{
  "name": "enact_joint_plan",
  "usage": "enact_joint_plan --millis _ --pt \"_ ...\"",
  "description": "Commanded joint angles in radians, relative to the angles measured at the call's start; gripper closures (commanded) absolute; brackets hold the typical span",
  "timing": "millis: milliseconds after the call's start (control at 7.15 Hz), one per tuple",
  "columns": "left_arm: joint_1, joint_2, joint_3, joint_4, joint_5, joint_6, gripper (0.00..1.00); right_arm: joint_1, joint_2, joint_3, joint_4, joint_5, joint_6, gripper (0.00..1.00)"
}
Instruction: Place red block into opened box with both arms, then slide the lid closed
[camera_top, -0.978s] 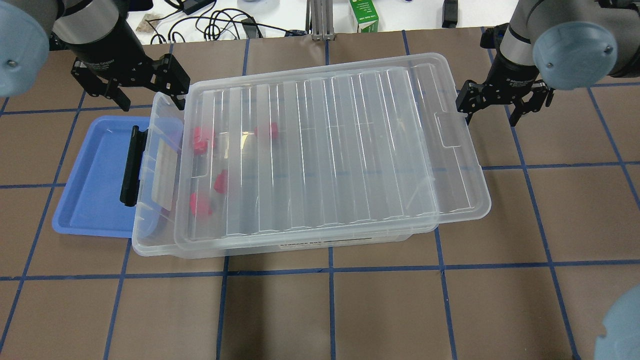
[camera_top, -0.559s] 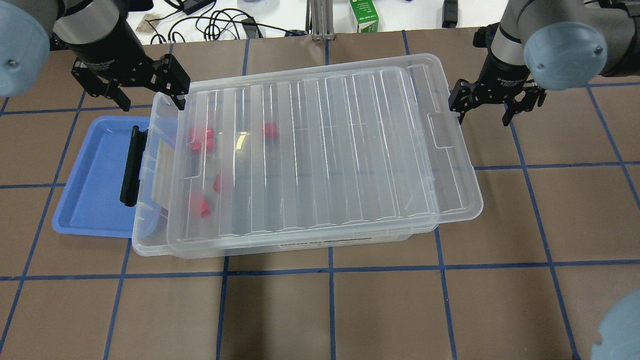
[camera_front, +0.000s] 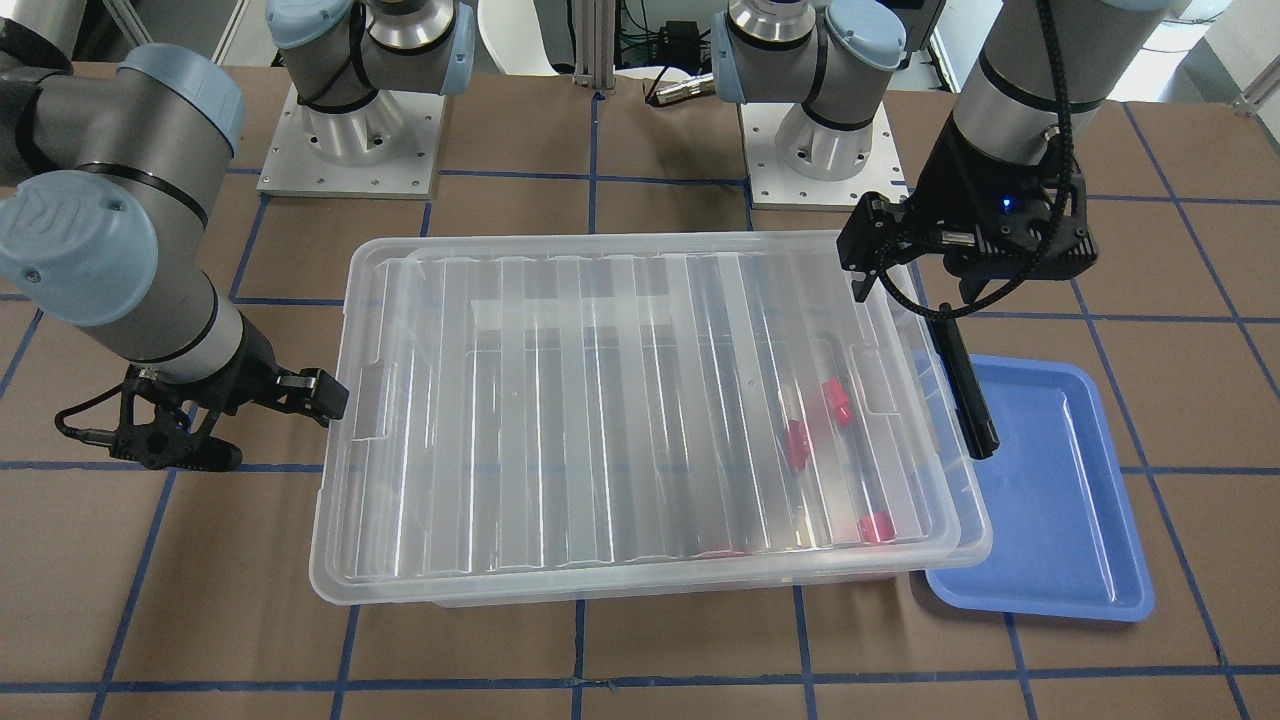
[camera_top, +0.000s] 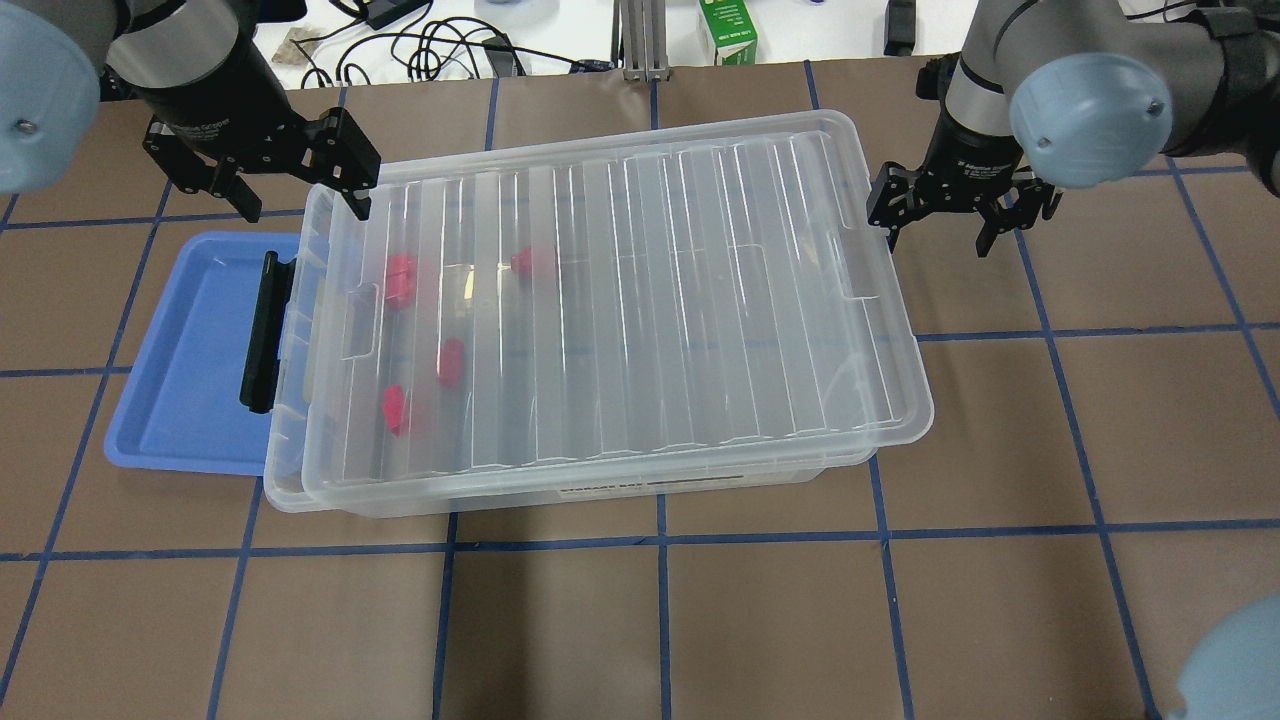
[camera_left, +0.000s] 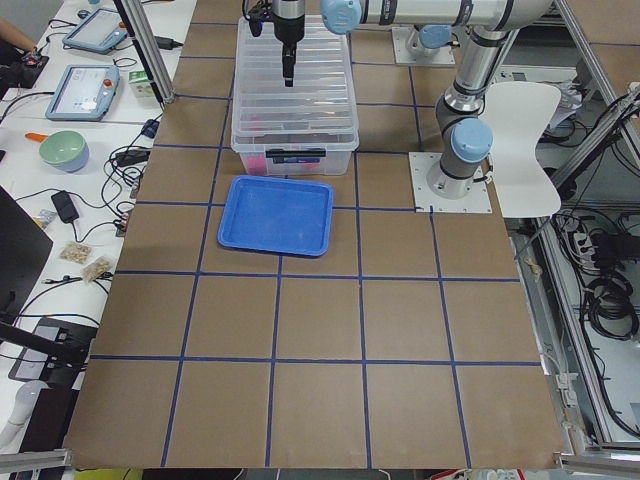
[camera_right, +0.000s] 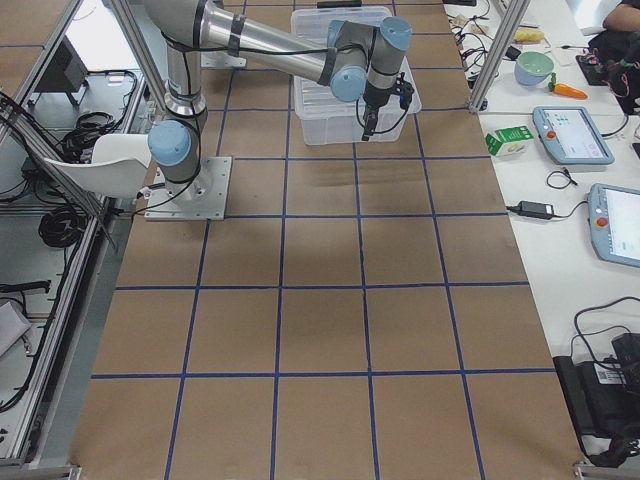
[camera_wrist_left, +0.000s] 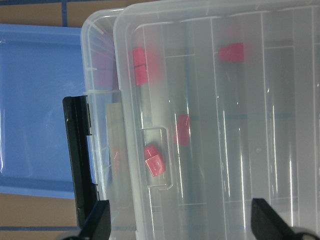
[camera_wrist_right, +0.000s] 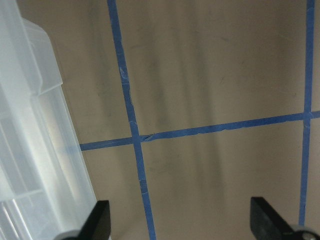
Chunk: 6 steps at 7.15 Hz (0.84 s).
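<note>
The clear box (camera_top: 600, 492) lies mid-table with its black clip (camera_top: 262, 335) at the left short end. The ribbed clear lid (camera_top: 650, 300) sits on it, skewed, with a thin strip of box showing at the clip end. Several red blocks lie inside under the lid near that end, such as one red block (camera_top: 400, 278) (camera_wrist_left: 155, 162). My left gripper (camera_top: 295, 195) (camera_front: 965, 280) hangs open above the box's far left corner, holding nothing. My right gripper (camera_top: 938, 235) (camera_front: 250, 425) is open, one finger against the lid's right short edge (camera_wrist_right: 30, 150).
A blue tray (camera_top: 190, 350) (camera_front: 1050, 480) lies partly under the box's clip end. A green carton (camera_top: 728, 30) and cables (camera_top: 440, 45) sit beyond the far table edge. Both arm bases (camera_front: 350, 130) stand on the near side of the box.
The lid has slid left over the box, covering more of the clip end. My right gripper moved left with the lid's edge. The left gripper stayed put.
</note>
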Motion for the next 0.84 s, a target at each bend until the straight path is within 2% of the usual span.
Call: enact_joint_plan --millis 0,419,699 --pt "0.000 0.000 0.000 0.000 0.000 0.000 0.00 0.005 0.001 -0.001 -0.001 0.007 0.009 0.00" --pt "0.000 0.000 0.000 0.000 0.000 0.000 0.00 0.004 -0.005 -0.022 0.001 0.004 -0.007 0.00" --pt "0.000 0.000 0.000 0.000 0.000 0.000 0.00 0.002 -0.027 -0.106 0.071 0.001 -0.009 0.00"
